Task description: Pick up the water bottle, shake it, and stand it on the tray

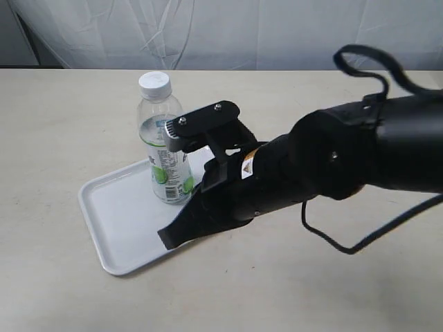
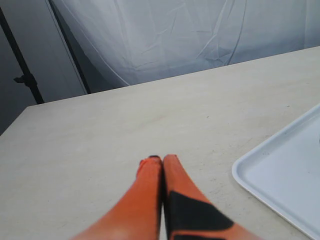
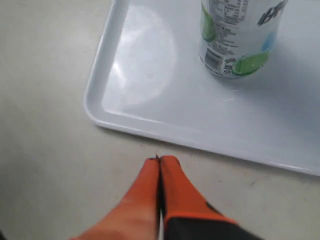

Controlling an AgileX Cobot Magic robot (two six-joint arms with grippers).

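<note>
The water bottle (image 1: 163,145), clear with a white cap and a lime-picture label, stands upright on the white tray (image 1: 118,214). In the right wrist view the bottle's lower half (image 3: 239,42) rests on the tray (image 3: 150,75). My right gripper (image 3: 160,159) is shut and empty, its orange fingertips over the table just outside the tray's rim, apart from the bottle. In the exterior view the right gripper (image 1: 168,238) points down by the tray's near edge. My left gripper (image 2: 160,159) is shut on nothing, over bare table, with a tray corner (image 2: 280,175) beside it.
The beige tabletop (image 1: 62,117) stretches around the tray. A white curtain (image 1: 228,31) hangs behind the table's far edge. A black cable (image 1: 360,238) loops under the right arm. The left arm does not show in the exterior view.
</note>
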